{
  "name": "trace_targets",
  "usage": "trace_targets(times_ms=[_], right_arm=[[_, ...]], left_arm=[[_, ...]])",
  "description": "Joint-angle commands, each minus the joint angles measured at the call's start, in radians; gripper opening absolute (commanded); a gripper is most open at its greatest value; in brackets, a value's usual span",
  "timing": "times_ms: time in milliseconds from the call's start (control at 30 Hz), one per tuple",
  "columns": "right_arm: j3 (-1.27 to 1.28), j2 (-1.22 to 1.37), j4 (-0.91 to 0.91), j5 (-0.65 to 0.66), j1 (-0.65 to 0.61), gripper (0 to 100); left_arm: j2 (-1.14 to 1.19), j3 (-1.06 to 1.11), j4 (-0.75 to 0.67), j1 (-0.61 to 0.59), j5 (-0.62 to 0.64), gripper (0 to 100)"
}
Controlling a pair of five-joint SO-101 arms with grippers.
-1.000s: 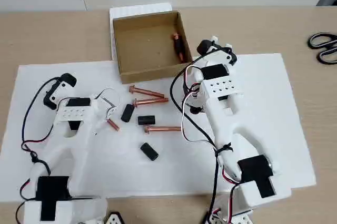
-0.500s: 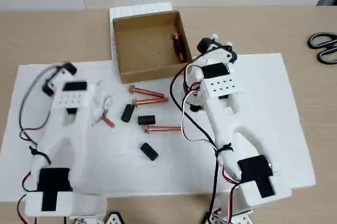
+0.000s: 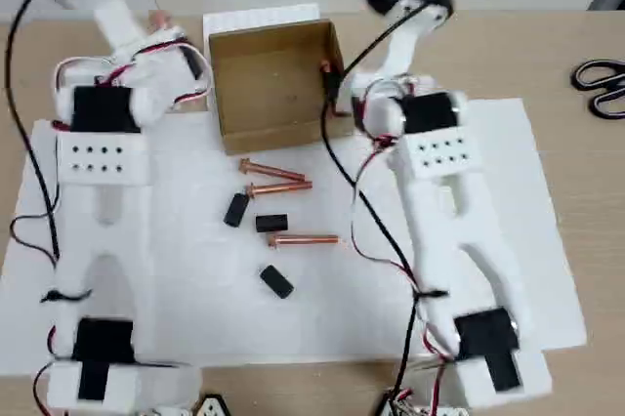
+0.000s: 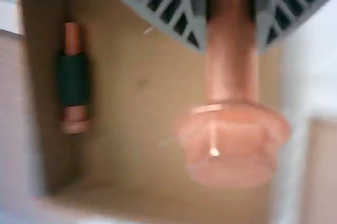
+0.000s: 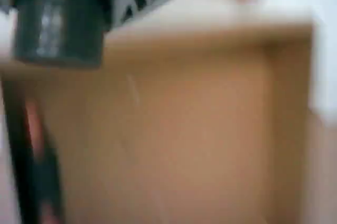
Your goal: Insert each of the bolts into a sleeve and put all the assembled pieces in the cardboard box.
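Note:
In the left wrist view my left gripper (image 4: 231,19) is shut on a copper bolt (image 4: 231,103), head outward, over the cardboard box (image 4: 142,87). The high view has this gripper (image 3: 161,23) raised at the box's (image 3: 283,138) left rim. My right gripper (image 3: 337,94) is at the box's right wall; its wrist view shows it (image 5: 68,3) shut on a black sleeve (image 5: 58,24). One assembled bolt-and-sleeve piece (image 4: 72,84) lies along the box's right wall. Three bolts (image 3: 278,187) and three sleeves (image 3: 271,224) lie on the white sheet in front of the box.
The white sheet (image 3: 508,191) covers the wooden table under both arms. Scissors (image 3: 601,84) lie at the far right edge. Cables hang from both arms, above the loose parts.
Both arms have risen from the sheet and swung toward the box. The left one carried its bolt up to the box's left rim; the right one came to the right wall.

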Motion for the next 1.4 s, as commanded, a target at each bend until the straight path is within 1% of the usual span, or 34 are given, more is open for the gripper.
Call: trace_targets(times_ms=[0, 133, 200, 267, 333, 367, 467, 533, 667, 733, 900, 967, 1100, 1167, 1233, 1367], right_arm=[[-0.023, -0.168, -0.088, 0.083, -0.01, 0.5], [0.173, -0.326, -0.199, 0.163, -0.097, 0.5], [0.322, -0.429, -0.295, 0.212, -0.145, 0.5], [0.508, -0.544, -0.421, 0.308, -0.166, 0.5], [0.698, -0.667, -0.556, 0.407, -0.165, 0.4], [0.778, -0.733, -0.608, 0.433, -0.165, 0.4], [0.93, -0.897, -0.668, 0.44, -0.159, 0.4], [1.007, -0.952, -0.691, 0.44, -0.116, 0.4], [1.099, -1.063, -0.773, 0.44, -0.079, 0.4], [1.126, -1.138, -0.777, 0.44, -0.076, 0.4], [1.241, -1.299, -0.788, 0.44, -0.067, 0.4], [1.264, -1.333, -0.788, 0.442, -0.059, 0.4], [1.29, -1.334, -0.792, 0.44, -0.054, 0.4], [1.292, -1.334, -0.808, 0.44, -0.062, 0.4], [1.292, -1.334, -0.834, 0.44, -0.062, 0.4], [1.292, -1.336, -0.846, 0.44, -0.062, 0.4]], left_arm=[[-0.187, -0.001, -0.107, 0.103, -0.043, 1], [-0.287, 0.09, -0.189, 0.218, -0.04, 1], [-0.319, 0.127, -0.229, 0.269, -0.043, 1], [-0.339, 0.143, -0.252, 0.295, -0.044, 1], [-0.354, 0.145, -0.252, 0.313, -0.044, 1], [-0.362, 0.145, -0.252, 0.324, -0.043, 1], [-0.387, 0.148, -0.247, 0.354, -0.041, 1], [-0.391, 0.15, -0.247, 0.371, -0.041, 1], [-0.397, 0.165, -0.239, 0.443, -0.037, 1], [-0.4, 0.168, -0.239, 0.48, -0.038, 1], [-0.42, 0.173, -0.239, 0.528, -0.038, 1], [-0.422, 0.173, -0.241, 0.537, -0.038, 1], [-0.427, 0.173, -0.242, 0.608, -0.04, 1], [-0.42, 0.173, -0.25, 0.621, -0.04, 1], [-0.417, 0.191, -0.282, 0.626, -0.04, 1], [-0.427, 0.317, -0.42, 0.628, -0.038, 1]])
